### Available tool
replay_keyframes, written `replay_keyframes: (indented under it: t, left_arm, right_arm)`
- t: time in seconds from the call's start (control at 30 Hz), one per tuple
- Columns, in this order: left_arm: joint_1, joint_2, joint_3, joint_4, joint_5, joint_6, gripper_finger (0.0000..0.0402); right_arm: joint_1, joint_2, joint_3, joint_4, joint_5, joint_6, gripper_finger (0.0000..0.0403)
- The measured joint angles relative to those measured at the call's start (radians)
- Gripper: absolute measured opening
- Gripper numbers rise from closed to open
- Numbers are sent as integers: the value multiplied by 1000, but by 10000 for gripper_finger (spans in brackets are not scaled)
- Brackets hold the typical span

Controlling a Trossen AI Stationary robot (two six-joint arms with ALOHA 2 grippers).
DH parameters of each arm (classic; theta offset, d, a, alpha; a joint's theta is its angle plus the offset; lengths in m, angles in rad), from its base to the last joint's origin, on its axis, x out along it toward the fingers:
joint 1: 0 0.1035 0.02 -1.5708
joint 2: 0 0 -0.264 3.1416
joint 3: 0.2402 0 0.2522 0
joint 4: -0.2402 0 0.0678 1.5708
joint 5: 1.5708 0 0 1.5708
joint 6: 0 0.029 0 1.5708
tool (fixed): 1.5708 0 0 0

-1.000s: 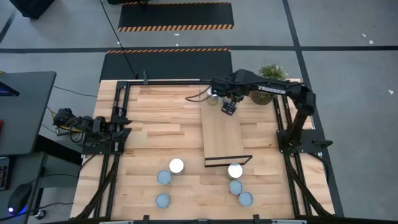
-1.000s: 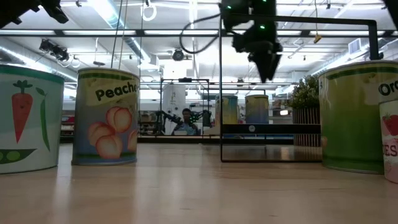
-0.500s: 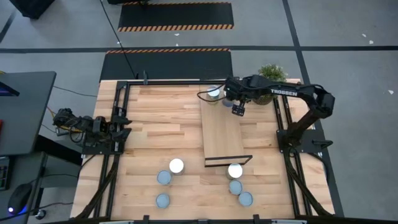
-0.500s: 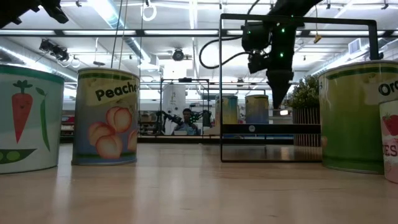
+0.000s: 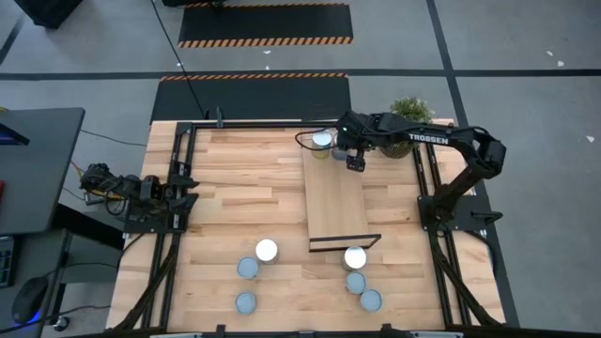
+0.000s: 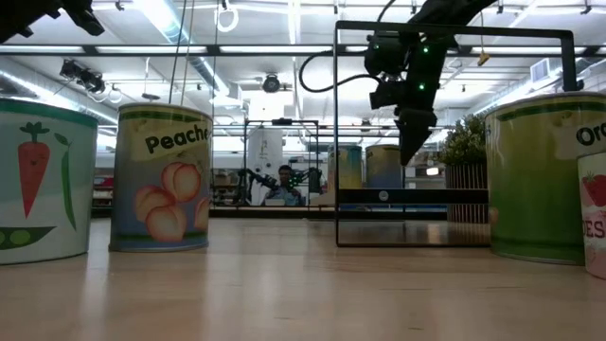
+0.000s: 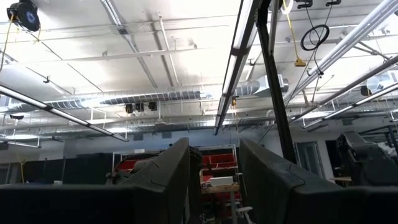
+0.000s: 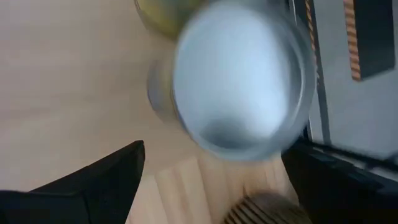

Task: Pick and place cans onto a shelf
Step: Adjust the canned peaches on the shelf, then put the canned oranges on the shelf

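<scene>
Can (image 5: pixel 322 141) on the shelf's (image 5: pixel 336 207) far end sits just beside the right pincer (image 5: pixel 354 161), fingers apart; next, probably adjust that can.

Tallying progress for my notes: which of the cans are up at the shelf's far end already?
The two cans beside the right gripper, at the shelf's far end; the others stand grouped near the table's front edge.

Grey floor (image 5: pixel 526 103) with dark seams surrounds the surface; two black mats (image 5: pixel 265 23) with orange-striped edges lie beyond its far edge. Long ceiling lights (image 7: pixel 233 62) and ducts (image 7: pixel 143 98) run overhead.
</scene>
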Motion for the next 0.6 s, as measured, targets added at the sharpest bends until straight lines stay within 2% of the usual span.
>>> replay_keyframes:
  t: [0.17, 0.37, 0.6]
  left_arm:
    - [0, 0, 0, 0, 0, 10, 149]
    - [0, 0, 0, 10, 0, 26, 149]
    - [0, 0, 0, 27, 0, 37, 149]
  right_arm:
    - [9, -11, 0, -147, 57, 110, 385]
    - [98, -15, 1, -329, -39, 314, 385]
    - [243, -140, 13, -339, -26, 541, 385]
